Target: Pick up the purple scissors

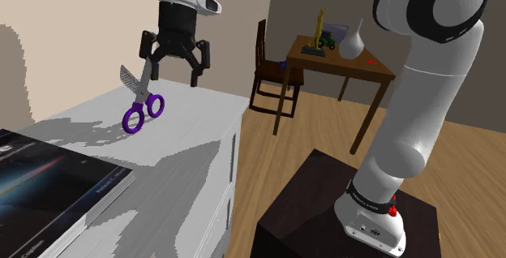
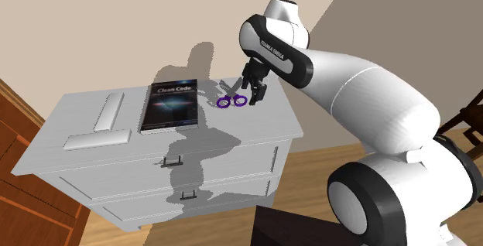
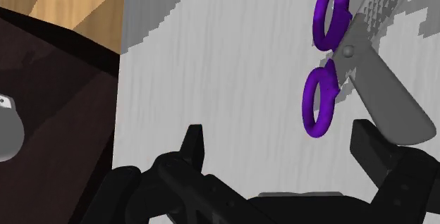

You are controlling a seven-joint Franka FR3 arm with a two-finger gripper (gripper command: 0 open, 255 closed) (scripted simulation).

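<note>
your gripper (image 1: 172, 78) hangs over the far end of the white dresser (image 1: 186, 135), pointing down with its two black fingers spread wide and nothing clasped between them. the scissors (image 1: 142, 102) sit just outside that gap, against the finger on the shoulder view's left: purple loops low and toward the camera, grey blades slanting up and away past the dresser's back edge. from that angle you cannot tell whether they lie flat or lean on the finger. in the wrist view the gripper (image 3: 278, 134) shows its fingers well apart, and the scissors (image 3: 347, 50) run beside one of them, a blade passing close to its tip, loops over the white top (image 3: 211, 60). in the second exterior view the gripper (image 2: 254, 93) stands by the dresser's (image 2: 232, 132) back corner, with the scissors (image 2: 232, 101) just beside it on the side toward a dark book (image 2: 169, 105). that book (image 1: 49, 187) lies flat, well apart from your gripper. two flat white blocks (image 2: 108, 111) lie beyond the book.
</note>
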